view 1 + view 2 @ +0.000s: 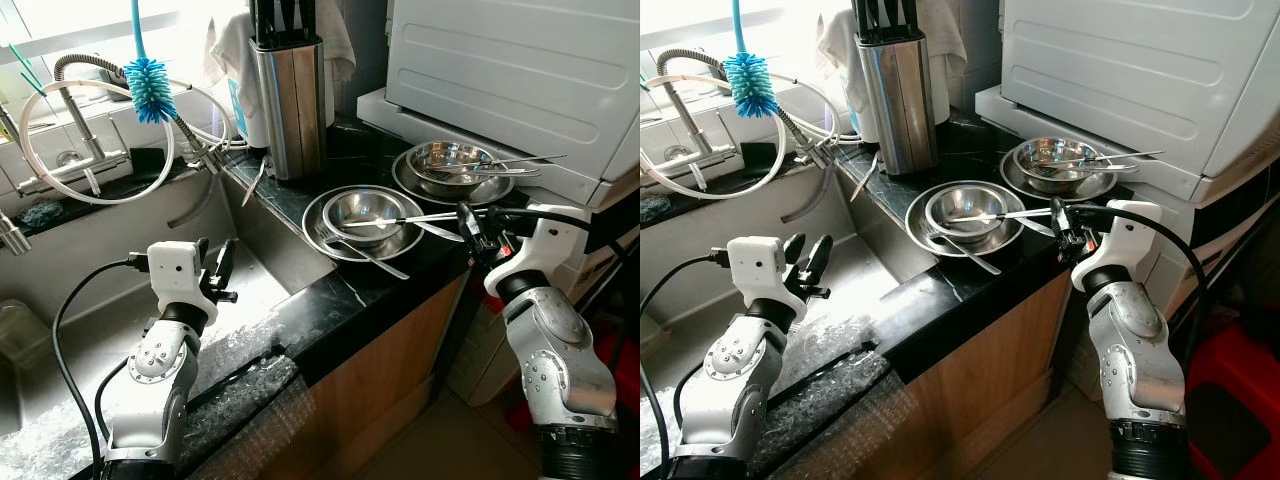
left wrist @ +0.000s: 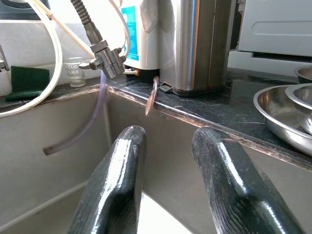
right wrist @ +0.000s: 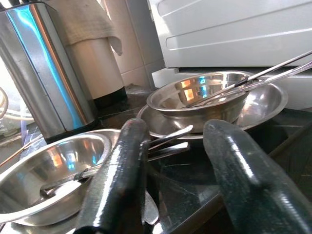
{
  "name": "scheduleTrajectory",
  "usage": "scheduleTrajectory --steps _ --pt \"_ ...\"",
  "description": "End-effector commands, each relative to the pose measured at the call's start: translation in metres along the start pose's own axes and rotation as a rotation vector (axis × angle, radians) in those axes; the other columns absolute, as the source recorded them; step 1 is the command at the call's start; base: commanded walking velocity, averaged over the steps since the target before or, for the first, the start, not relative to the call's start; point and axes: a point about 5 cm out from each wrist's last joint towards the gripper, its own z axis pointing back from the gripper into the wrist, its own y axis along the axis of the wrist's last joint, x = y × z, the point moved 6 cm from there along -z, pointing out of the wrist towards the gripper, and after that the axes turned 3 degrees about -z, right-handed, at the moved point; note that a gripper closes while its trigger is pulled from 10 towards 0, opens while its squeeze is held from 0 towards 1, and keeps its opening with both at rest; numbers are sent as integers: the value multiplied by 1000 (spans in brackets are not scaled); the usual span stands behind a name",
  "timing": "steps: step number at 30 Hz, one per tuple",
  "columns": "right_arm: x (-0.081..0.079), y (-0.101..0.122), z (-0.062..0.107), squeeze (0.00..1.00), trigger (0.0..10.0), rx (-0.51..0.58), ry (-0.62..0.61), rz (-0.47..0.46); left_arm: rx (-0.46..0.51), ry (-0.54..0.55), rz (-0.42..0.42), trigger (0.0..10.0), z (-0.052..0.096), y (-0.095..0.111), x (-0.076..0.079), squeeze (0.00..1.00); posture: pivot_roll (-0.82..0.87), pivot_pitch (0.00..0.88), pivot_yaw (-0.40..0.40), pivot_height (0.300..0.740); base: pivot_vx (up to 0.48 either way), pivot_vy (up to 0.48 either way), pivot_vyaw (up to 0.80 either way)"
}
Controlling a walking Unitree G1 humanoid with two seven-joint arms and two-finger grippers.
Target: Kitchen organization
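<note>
Standing on the black marble table [image 1: 340,290] are two sets of steel dishes. The near set is a shallow plate [image 1: 330,240] with a bowl [image 1: 365,212] nested in it; a white-tipped utensil lies in the bowl, and a fork [image 1: 375,258] and a knife [image 1: 432,230] rest across the plate's rim. The far set [image 1: 452,165], just beside the white appliance [image 1: 520,70], is another bowl in a plate with long thin utensils [image 1: 520,165] lying across it. All the steel is shiny and mirrors the room.

The right claw [image 1: 470,228] hangs at the table's front edge, just beside the near plate, its fingers [image 3: 117,180] apart and empty, pointing toward both sets.

The left claw [image 1: 218,268] hovers over the steel sink [image 1: 90,260], fingers [image 2: 114,185] spread and empty, facing the sink's far wall.

Behind the sink stand a steel knife block [image 1: 290,100], a coiled faucet hose [image 1: 80,70] and a blue brush [image 1: 148,85] hanging down.
</note>
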Motion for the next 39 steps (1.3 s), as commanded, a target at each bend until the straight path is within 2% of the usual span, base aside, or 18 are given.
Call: scheduleTrajectory --steps 1,18,22,26,31,32,33,34,35,36,37,39 --pt "-5 2 -4 0 0 0 13 4 4 3 -17 10000 0 4 -1 0 -193 0 45 740 0 0 0" --pt "-10 17 -7 0 0 68 18 8 -1 12 -25 10000 -1 2 -2 0 -197 0 41 740 0 0 0" --pt "-18 28 -6 0 0 114 45 -3 1 15 -23 10000 -1 3 -1 0 -199 0 39 740 0 0 0" --pt "-20 30 -6 0 0 121 51 -3 2 16 -22 10000 -1 3 -1 0 -199 0 38 740 0 0 0" --pt "-37 40 -6 0 0 163 108 -52 10 23 -30 10000 -1 4 -3 0 -197 0 34 740 0 0 0" --pt "-39 41 -6 0 824 165 118 -51 11 25 -32 10000 -1 4 -3 0 -197 0 34 740 0 0 0" --pt "-41 41 -6 0 3098 166 125 -49 11 26 -33 10000 -2 5 -4 0 -197 0 34 740 0 0 0" --pt "-43 42 -6 0 4353 166 128 -50 12 28 -35 10000 -2 5 -4 0 -197 0 34 740 0 0 0" --pt "-44 42 -5 0 4353 166 130 -51 12 29 -37 10000 -2 5 -4 0 -197 0 34 740 0 0 0" --pt "-53 46 -4 0 10000 183 174 -99 14 38 -45 10000 -2 5 -6 0 -197 0 33 740 0 0 0" --pt "-62 51 -2 0 10000 196 214 -133 16 41 -48 10000 -2 6 -6 0 -197 0 33 740 0 0 0" --pt "-65 53 0 0 10000 202 235 -145 17 42 -48 10000 -2 6 -6 0 -198 0 32 740 0 0 0"
